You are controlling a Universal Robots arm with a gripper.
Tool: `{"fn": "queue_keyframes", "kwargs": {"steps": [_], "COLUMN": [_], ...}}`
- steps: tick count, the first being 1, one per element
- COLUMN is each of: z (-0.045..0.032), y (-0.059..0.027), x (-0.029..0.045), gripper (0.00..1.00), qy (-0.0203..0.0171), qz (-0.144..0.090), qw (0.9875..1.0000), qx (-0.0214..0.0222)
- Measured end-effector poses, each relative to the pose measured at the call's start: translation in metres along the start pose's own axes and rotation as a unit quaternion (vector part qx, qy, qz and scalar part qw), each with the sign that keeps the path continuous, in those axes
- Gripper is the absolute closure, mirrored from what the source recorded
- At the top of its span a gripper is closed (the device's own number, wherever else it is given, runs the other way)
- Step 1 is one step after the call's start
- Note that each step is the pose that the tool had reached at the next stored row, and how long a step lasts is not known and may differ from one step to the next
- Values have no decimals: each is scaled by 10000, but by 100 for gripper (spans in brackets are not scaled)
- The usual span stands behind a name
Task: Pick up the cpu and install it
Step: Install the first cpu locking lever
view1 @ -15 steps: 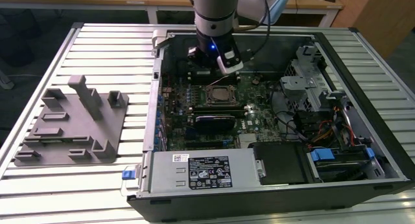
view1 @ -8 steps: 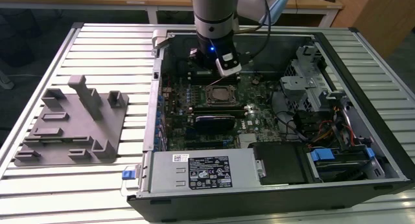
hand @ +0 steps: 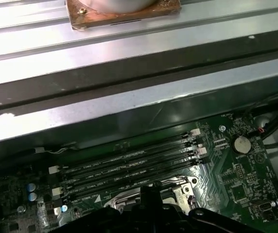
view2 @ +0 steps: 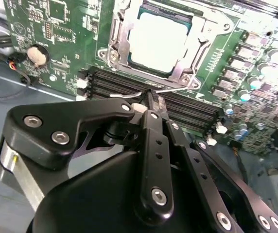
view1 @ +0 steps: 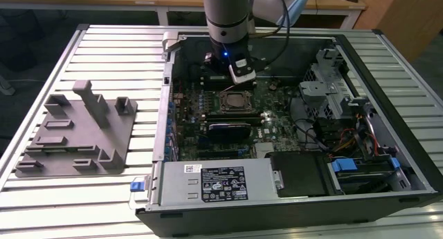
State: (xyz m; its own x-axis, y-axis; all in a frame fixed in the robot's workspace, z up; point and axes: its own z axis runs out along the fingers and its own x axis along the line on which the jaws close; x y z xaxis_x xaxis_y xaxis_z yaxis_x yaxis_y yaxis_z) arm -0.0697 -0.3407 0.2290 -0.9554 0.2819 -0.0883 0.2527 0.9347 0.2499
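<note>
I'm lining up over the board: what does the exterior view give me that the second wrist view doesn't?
Exterior view: the whole open computer case, the grey fixture on the slatted table, and the arm.
Second wrist view: the gripper with fingers together, above the memory slots.
Both: the cpu seated in its socket.

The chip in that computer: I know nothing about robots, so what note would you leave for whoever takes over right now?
Gripper: jaws shut and holding nothing, tip at the thin wire lever beside the socket.
Chip: lying flat in the socket on the board inside the open computer case.
Done: chip picked up and placed in the socket.
Left: I cannot tell whether the socket clamp is locked, so check it.
</note>
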Motion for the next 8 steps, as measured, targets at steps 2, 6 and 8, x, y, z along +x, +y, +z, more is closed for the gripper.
{"fn": "queue_keyframes", "kwargs": {"steps": [2,6,8], "z": [11,45,69], "y": [-3,-10,-13], "x": [1,-1,-5], "gripper": [89,89,89], "qy": [-43,-85,-86], "qz": [28,44,48], "qw": [10000,10000,9999], "qx": [-7,-18,-18]}}
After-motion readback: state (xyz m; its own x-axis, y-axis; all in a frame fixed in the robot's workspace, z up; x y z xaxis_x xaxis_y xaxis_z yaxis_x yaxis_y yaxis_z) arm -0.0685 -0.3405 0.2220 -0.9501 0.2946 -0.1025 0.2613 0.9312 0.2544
